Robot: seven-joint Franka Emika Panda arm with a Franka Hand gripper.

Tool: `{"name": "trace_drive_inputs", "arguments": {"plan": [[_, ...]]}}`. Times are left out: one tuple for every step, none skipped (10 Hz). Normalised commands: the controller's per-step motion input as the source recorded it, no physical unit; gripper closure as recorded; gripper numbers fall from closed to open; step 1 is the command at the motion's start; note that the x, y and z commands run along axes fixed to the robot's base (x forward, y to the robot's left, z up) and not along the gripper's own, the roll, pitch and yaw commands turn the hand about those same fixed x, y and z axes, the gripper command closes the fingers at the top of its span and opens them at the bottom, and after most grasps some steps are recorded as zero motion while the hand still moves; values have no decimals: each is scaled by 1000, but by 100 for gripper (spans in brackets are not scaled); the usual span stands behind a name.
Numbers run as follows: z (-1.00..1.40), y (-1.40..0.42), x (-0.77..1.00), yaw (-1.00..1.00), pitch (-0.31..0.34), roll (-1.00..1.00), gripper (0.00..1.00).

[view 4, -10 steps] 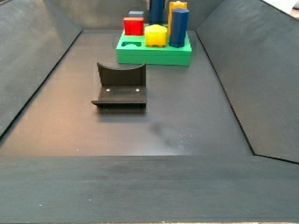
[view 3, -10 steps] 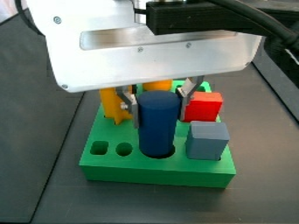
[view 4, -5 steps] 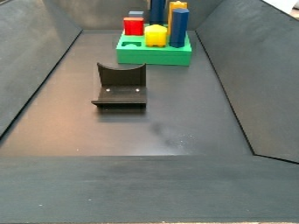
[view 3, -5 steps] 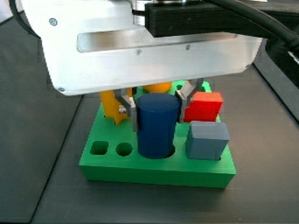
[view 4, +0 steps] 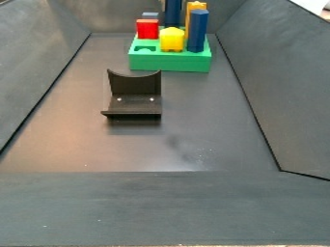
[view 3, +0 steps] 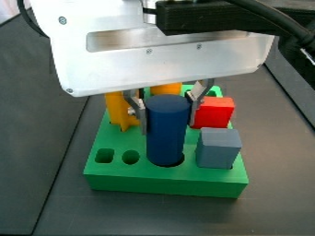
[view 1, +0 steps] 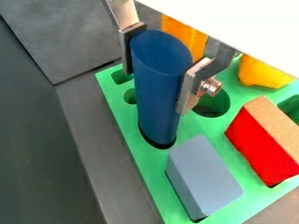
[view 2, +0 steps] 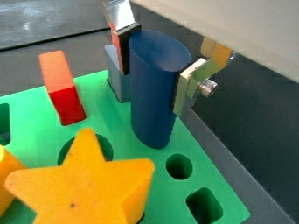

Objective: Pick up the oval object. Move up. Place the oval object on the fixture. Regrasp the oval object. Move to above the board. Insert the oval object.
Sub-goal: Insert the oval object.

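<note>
The oval object stands upright at a hole of the board, its lower end not yet sunk in. The gripper straddles its top, silver fingers flanking it; contact cannot be told. The fixture sits apart on the floor.

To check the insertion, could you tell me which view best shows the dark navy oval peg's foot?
A wrist view: the dark navy oval peg stands at its hole on the green board between the gripper fingers. Both side views show it smaller.

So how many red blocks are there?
1. The red block stands in the board, near the oval object between the gripper's fingers; others may hide behind the gripper.
</note>
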Motion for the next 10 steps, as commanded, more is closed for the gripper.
{"name": "trace_drive_inputs", "arguments": {"plan": [[-323,0,131,103,-9,0,100],[-514,-91,80,140,-76,33,100],[-586,-249,14,169,-111,109,100],[-663,-306,0,200,-130,186,100],[-731,-334,-40,186,-154,249,100],[-703,-331,-54,169,-151,276,100],[-680,-300,-71,169,-140,299,100],[-731,-234,-31,140,-130,280,100],[-143,-217,-91,20,-200,183,100],[0,0,0,0,0,0,100]]}}
